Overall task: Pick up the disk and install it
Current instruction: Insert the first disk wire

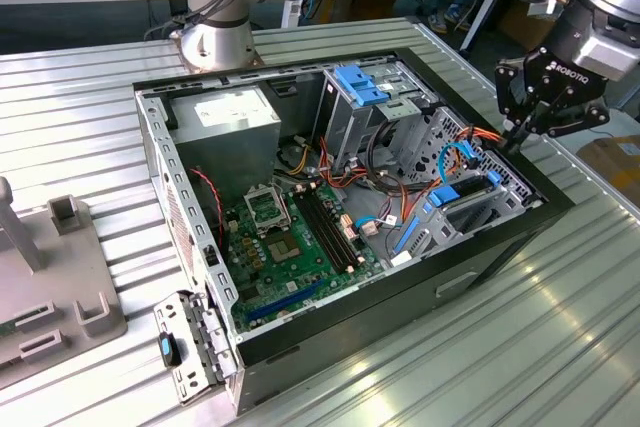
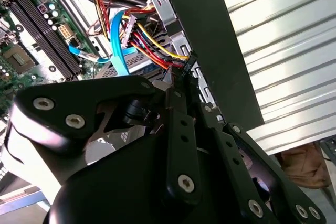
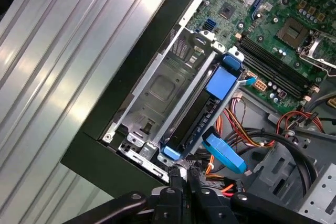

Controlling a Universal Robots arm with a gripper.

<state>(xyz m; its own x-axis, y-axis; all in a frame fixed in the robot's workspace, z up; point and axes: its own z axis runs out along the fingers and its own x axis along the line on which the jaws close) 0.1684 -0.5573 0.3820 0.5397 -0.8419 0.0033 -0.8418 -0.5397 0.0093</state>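
The disk point(image 3: 202, 111) sits edge-on in a slot of the metal drive cage point(image 3: 157, 93) inside the open computer case. It shows as a dark slab with blue rail ends at both ends. In the exterior view the disk point(image 1: 468, 199) lies low at the case's right side. My gripper point(image 1: 519, 135) hangs over that corner of the case, fingers nearly shut. In both wrist views the fingertips point(image 3: 182, 178) point at the cage end. There a black connector point(image 2: 185, 66) with red, yellow and orange wires is held between the fingertips.
The case holds a green motherboard point(image 1: 290, 237), a grey power supply box point(image 1: 225, 117) and an upper cage with a blue bracket point(image 1: 362, 82). Blue flat cables point(image 3: 226, 153) loop near the cage. A grey fixture point(image 1: 50, 277) stands at the exterior view's left on the ribbed metal table point(image 1: 520, 347).
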